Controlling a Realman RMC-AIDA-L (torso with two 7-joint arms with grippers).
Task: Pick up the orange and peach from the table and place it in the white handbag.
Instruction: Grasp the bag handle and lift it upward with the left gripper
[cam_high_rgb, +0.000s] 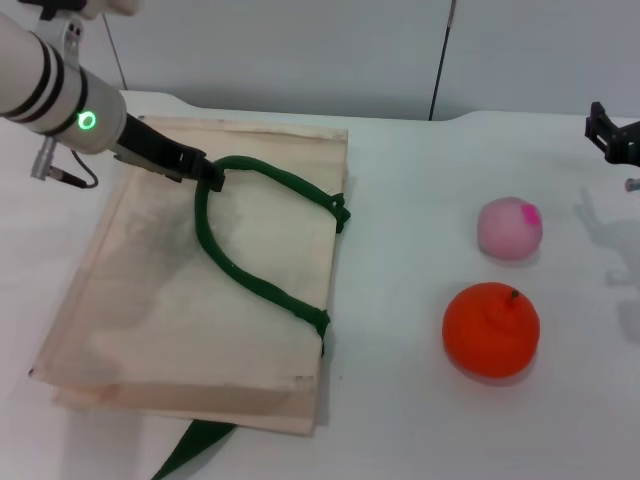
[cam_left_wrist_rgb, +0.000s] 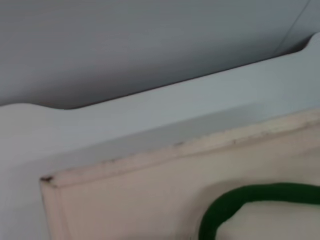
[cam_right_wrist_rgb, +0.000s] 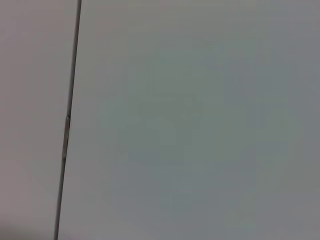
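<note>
The white handbag (cam_high_rgb: 190, 290) lies flat on the table at the left, and its green rope handle (cam_high_rgb: 235, 265) loops across its top face. My left gripper (cam_high_rgb: 207, 170) is at the far end of that handle, part open. The left wrist view shows the bag's far corner (cam_left_wrist_rgb: 150, 195) and a piece of the green handle (cam_left_wrist_rgb: 240, 200). The orange (cam_high_rgb: 491, 329) sits on the table at the right. The peach (cam_high_rgb: 510, 227), with a magenta spot, sits just beyond it. My right gripper (cam_high_rgb: 612, 133) hovers at the far right edge, away from both fruits.
A green strap (cam_high_rgb: 190, 450) sticks out from under the bag's near edge. The white table (cam_high_rgb: 400, 400) ends at a grey wall behind. A thin dark seam (cam_high_rgb: 440, 60) runs down the wall. The right wrist view shows only the wall.
</note>
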